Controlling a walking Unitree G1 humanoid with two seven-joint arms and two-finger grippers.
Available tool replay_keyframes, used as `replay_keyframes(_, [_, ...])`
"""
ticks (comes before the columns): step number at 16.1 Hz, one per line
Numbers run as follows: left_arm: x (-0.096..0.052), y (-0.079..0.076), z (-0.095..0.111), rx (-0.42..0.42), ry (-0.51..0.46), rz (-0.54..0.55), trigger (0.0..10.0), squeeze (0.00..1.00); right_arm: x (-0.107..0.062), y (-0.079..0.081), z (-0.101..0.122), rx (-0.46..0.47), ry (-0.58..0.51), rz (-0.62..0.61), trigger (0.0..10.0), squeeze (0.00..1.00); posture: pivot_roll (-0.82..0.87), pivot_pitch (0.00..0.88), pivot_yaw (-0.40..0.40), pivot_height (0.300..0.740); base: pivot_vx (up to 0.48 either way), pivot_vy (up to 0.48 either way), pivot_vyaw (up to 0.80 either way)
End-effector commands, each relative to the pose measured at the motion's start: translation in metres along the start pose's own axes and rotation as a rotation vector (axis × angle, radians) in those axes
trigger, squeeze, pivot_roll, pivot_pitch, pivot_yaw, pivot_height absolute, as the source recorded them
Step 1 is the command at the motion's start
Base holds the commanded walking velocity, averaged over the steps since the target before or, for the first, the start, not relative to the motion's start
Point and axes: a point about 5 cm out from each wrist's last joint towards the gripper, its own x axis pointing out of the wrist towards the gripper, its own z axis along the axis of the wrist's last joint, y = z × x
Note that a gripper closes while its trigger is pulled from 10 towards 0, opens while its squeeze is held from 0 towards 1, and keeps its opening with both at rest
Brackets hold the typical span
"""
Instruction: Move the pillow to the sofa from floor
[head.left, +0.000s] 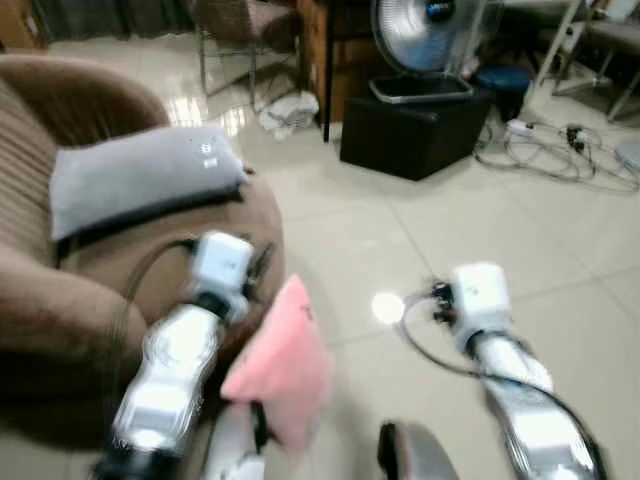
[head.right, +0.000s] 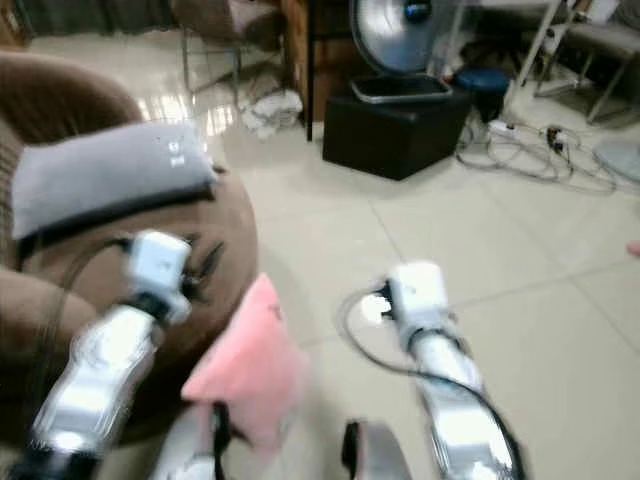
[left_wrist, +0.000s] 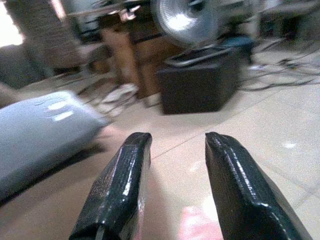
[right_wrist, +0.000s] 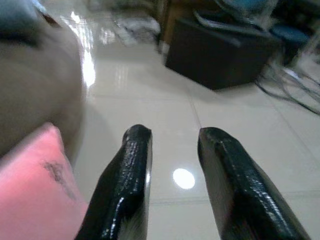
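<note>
Pink pillow (head.left: 285, 365) sits low against the front of the brown sofa (head.left: 60, 300), between my two arms, its upper corner just below the seat edge; whether it rests on the floor or on my body I cannot tell. A grey pillow (head.left: 140, 180) already lies on the sofa seat.

Left gripper (left_wrist: 172, 187): fingers parted, nothing between them, aimed past the sofa edge. Right gripper (right_wrist: 172, 182): fingers likewise spread and empty, the pink pillow just beside them, on the sofa side.

Judgement: pickup stage, pillow not yet held. Next I would bring both grippers in against the pillow's sides, squeeze, lift above the seat edge, then carry it toward the grey pillow.
</note>
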Motion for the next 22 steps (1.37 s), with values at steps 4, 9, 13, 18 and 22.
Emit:
replay_keyframes(4, [0.003,-0.010,-0.006,0.036,0.028,-0.061,10.0,0.00,-0.005,-0.008,-0.008,-0.015,0.032,0.014,10.0,0.00,-0.02,0.003,0.012,0.590,0.000,0.000,0.00])
replay_keyframes(9, [0.012,-0.020,-0.037,0.105,0.194,-0.227,10.0,0.00,-0.009,0.004,-0.019,-0.081,0.096,0.177,10.0,0.00,-0.04,0.001,0.012,0.580,0.000,0.000,0.00])
replay_keyframes(13, [0.020,-0.032,-0.054,0.068,0.259,-0.309,10.0,0.00,-0.017,0.010,-0.030,-0.114,0.160,0.282,10.0,0.00,-0.05,0.034,0.003,0.540,0.000,0.000,0.00])
replay_keyframes(18, [0.026,-0.027,-0.071,0.088,0.332,-0.231,10.0,0.00,-0.028,0.023,-0.039,-0.171,0.200,0.396,10.0,0.00,-0.07,0.133,0.009,0.510,0.000,0.000,0.00])
replay_keyframes(22, [0.025,-0.019,-0.082,0.060,0.396,-0.179,10.0,1.00,-0.034,0.042,-0.040,-0.167,0.202,0.447,10.0,0.00,-0.05,0.205,0.015,0.510,0.000,0.000,0.00])
